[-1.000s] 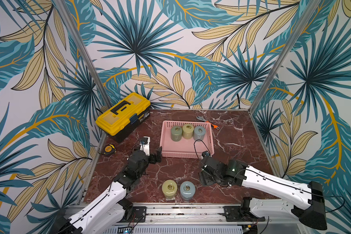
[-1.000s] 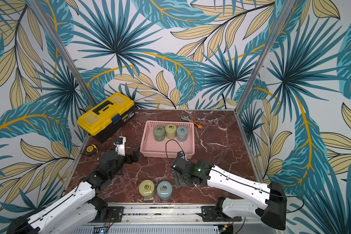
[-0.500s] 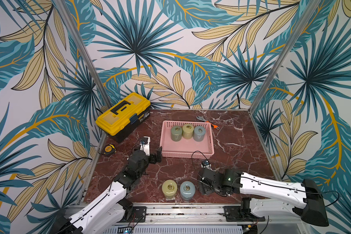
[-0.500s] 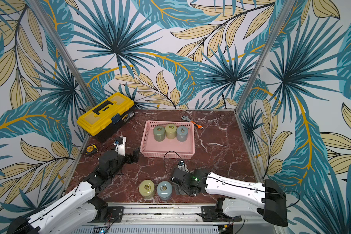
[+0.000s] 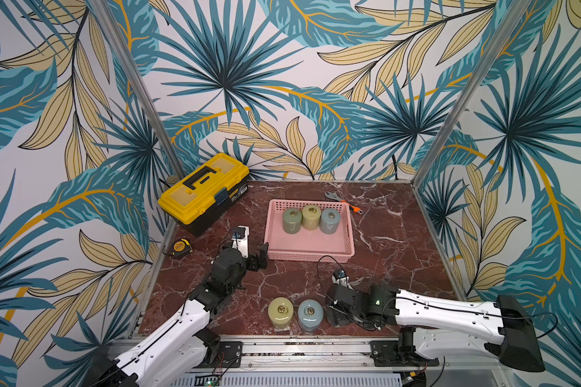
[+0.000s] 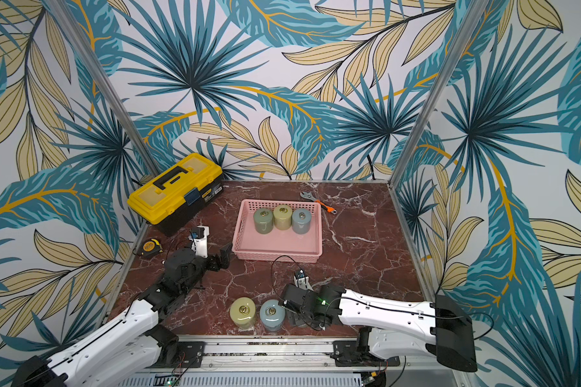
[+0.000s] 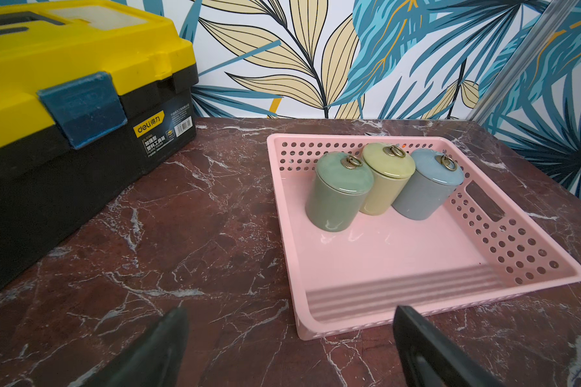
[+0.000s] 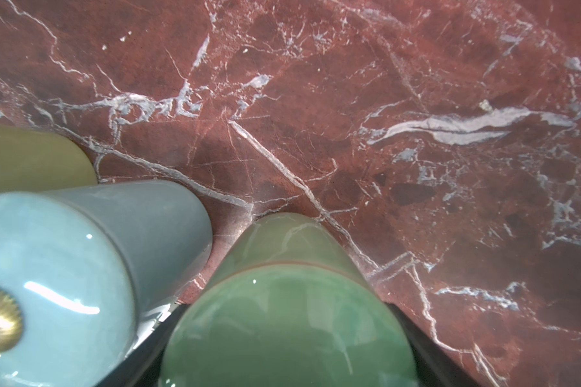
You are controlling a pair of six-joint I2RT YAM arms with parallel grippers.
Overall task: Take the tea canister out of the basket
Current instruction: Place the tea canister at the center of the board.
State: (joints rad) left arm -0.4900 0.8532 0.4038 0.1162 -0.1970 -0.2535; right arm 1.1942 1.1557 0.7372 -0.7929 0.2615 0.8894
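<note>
The pink basket holds three upright tea canisters: green, yellow and blue. My right gripper hangs low near the table's front edge, shut on a fourth, green tea canister. Its body hides that canister in both top views. The held canister is upright beside a blue canister; whether its base touches the marble I cannot tell. My left gripper is open and empty at the basket's near left corner.
A yellow canister stands left of the blue one by the front edge. A yellow-and-black toolbox sits at the back left, a tape measure by the left wall, and a wrench behind the basket.
My right arm has carried the green canister toward the front edge and down, ending beside the blue canister there. The left arm has not moved.
</note>
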